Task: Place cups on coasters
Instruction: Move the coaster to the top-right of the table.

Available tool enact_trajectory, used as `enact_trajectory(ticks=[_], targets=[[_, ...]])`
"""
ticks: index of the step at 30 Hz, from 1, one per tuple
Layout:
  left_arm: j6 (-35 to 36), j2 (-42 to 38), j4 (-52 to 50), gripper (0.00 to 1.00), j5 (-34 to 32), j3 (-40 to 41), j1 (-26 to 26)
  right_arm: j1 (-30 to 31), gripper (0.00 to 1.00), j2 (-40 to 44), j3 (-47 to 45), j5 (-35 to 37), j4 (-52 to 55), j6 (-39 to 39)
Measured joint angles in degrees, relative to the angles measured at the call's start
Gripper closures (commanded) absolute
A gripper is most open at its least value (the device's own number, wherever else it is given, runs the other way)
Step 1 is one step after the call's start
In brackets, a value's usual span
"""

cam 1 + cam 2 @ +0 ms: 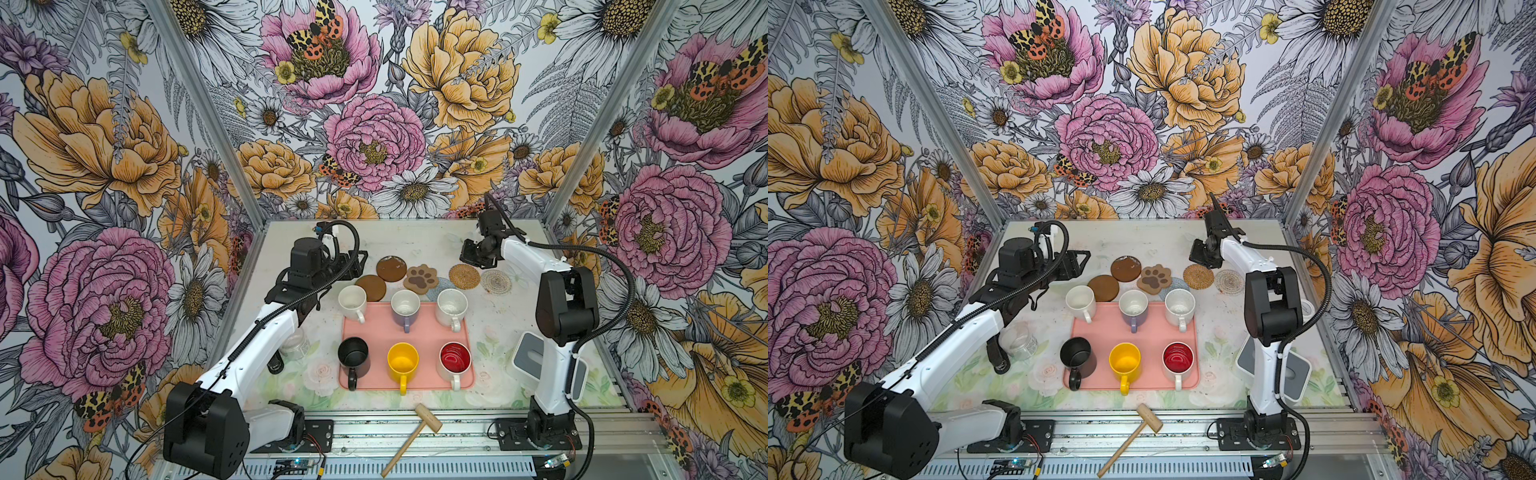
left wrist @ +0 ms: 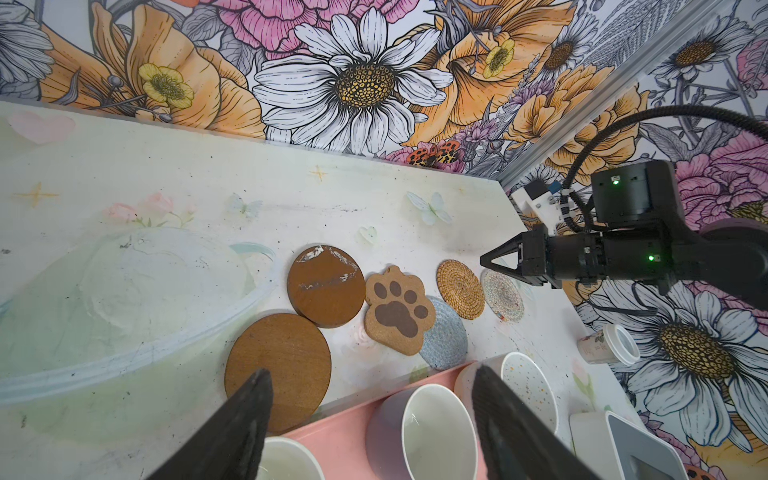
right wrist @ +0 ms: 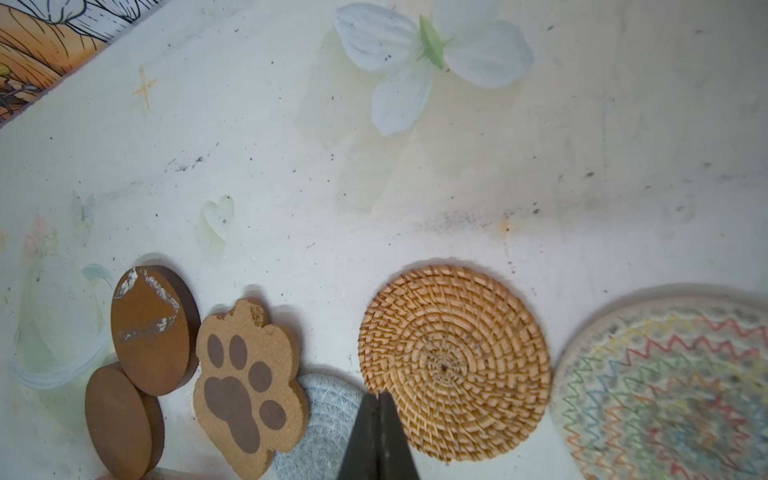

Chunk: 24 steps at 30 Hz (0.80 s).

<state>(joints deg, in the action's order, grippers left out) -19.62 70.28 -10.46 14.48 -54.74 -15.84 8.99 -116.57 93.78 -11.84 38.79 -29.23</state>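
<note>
six mugs (image 1: pixel 402 361), six coasters (image 1: pixel 421 279), one pink tray (image 1: pixel 419 337)

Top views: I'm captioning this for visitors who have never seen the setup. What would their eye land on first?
Probably the huge floral wallpaper covering every wall. Next comes the pink tray in the middle, where the yellow mug and the red-lined mug glow brightest in the near row. Just behind the tray, the paw-shaped coaster catches the eye with its dark pad print.
</note>
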Motion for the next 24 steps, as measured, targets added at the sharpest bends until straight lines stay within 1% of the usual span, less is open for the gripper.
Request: enact_trajectory(ticks=[5,10,16,24], targets=[[0.0,0.5,0.0,0.23,0.0,-0.1,-0.1,-1.6,0.99,2.0,-2.8,0.1,0.0,0.0],[0.0,0.8,0.0,0.23,0.0,-0.5,-0.1,-6.1,1.00,4.3,-7.6,1.2,0.0,0.0],[0.0,1.5,0.0,0.23,0.0,-1.0,-0.1,-10.5,1.00,4.7,-11.3,2.6,0.7,0.0],[-0.1,2.5,0.0,0.23,0.0,-1.4,-0.5,-11.7,1.00,3.2,-11.5,2.8,0.8,0.0]])
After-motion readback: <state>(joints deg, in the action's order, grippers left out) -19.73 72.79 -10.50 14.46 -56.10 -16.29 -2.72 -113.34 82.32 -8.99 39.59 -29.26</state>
